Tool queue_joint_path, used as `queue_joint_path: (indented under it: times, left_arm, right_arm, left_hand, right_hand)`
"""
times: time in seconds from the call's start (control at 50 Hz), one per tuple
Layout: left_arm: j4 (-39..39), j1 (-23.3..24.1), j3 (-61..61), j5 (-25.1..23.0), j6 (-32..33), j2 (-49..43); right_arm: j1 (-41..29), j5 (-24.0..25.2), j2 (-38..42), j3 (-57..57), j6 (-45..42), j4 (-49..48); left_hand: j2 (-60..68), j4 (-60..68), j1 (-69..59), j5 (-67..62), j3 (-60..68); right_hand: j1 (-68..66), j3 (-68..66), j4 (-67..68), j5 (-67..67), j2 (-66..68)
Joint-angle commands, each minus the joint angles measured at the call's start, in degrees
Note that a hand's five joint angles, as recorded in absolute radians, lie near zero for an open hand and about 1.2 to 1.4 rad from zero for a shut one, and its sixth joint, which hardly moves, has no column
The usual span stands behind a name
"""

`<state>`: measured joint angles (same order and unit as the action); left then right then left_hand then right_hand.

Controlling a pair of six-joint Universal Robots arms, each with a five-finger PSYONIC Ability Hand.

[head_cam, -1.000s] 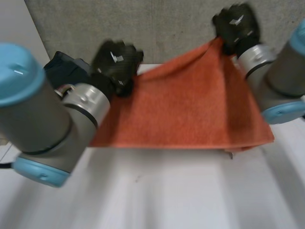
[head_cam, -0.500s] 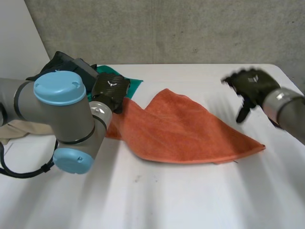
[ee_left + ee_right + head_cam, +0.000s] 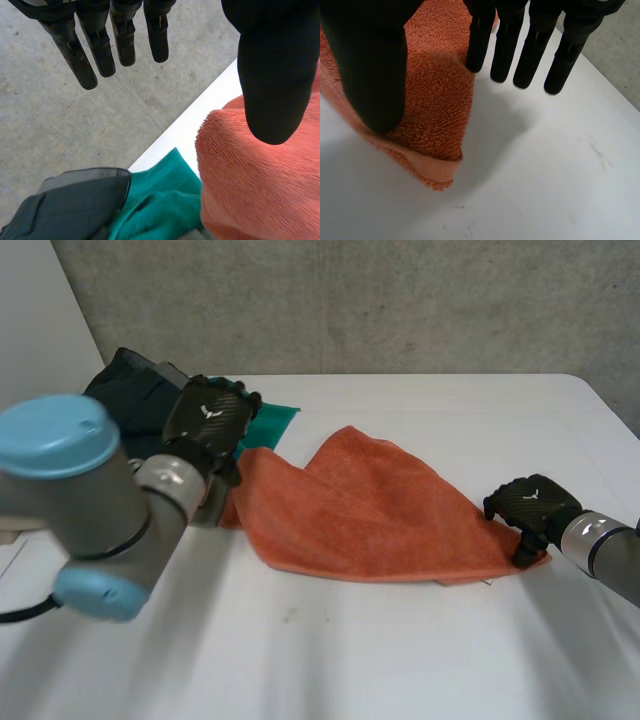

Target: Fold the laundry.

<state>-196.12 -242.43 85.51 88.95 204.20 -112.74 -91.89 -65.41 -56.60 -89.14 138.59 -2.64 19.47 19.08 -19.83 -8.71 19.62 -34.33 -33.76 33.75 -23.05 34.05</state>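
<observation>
Right hand (image 3: 528,508) spread over orange towel (image 3: 370,510) corner, white table (image 3: 400,640) beside.

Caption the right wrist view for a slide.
Open right hand poised over a corner of the orange towel.

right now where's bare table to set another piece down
Bare table on the towel's near side, and beyond its right half. Crowded at the far left: dark clothes and green cloth by the left hand.
</observation>
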Motion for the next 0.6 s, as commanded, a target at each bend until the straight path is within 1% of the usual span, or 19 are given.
queue_joint_path:
  times: [0.02,0.04,0.12,0.16,0.24,0.26,0.34,0.6]
  left_arm:
    - [0.0,-0.6,16.8,-0.4,0.2,11.4]
    - [0.0,-0.6,17.8,-0.4,0.2,11.6]
    - [-0.1,-0.1,21.8,-0.9,0.1,11.4]
    - [-0.1,-0.1,22.4,-1.6,0.1,11.2]
    - [-0.7,-0.4,21.8,-3.9,0.1,7.8]
    - [-0.9,-0.5,20.8,-5.0,0.4,4.9]
    - [-2.0,-0.8,16.5,-6.4,0.4,-0.2]
    - [-2.6,-0.2,-1.2,-6.3,0.7,-17.6]
  right_arm:
    - [0.1,0.0,0.6,0.3,0.3,-1.0]
    - [0.1,0.0,0.5,0.3,0.4,-1.0]
    - [0.1,-0.1,0.2,-0.2,0.7,-1.1]
    - [0.2,0.0,-0.2,-0.9,0.9,-1.0]
    - [0.4,0.0,-1.6,-2.5,1.0,-1.0]
    - [0.4,0.1,-2.2,-3.0,1.0,-1.0]
    - [0.4,0.0,-4.7,-4.7,1.0,-1.0]
    - [0.4,-0.2,-8.3,-7.5,1.2,-0.9]
  left_hand:
    - [8.4,8.8,-8.0,-9.1,8.2]
    - [9.9,10.3,-9.5,-10.7,9.8]
    - [14.5,14.8,-14.1,-15.2,14.3]
    - [14.5,14.9,-14.1,-15.2,14.3]
    - [13.0,13.3,-12.6,-13.7,12.8]
    - [12.3,12.7,-11.9,-13.0,12.1]
    - [12.1,12.5,-11.7,-12.9,12.0]
    - [13.5,13.8,-13.1,-14.2,13.3]
  right_hand:
    - [-41.4,-41.9,42.0,-42.6,41.6]
    - [-45.6,-46.2,46.2,-46.9,45.9]
    - [-45.7,-46.2,46.2,-46.9,45.9]
    - [-45.7,-46.2,46.2,-46.9,45.9]
    - [-45.7,-46.2,46.2,-46.9,45.9]
    - [-45.7,-46.2,46.2,-46.9,45.9]
    - [-45.7,-46.2,46.2,-46.9,45.9]
    - [-45.7,-46.2,46.2,-46.9,45.9]
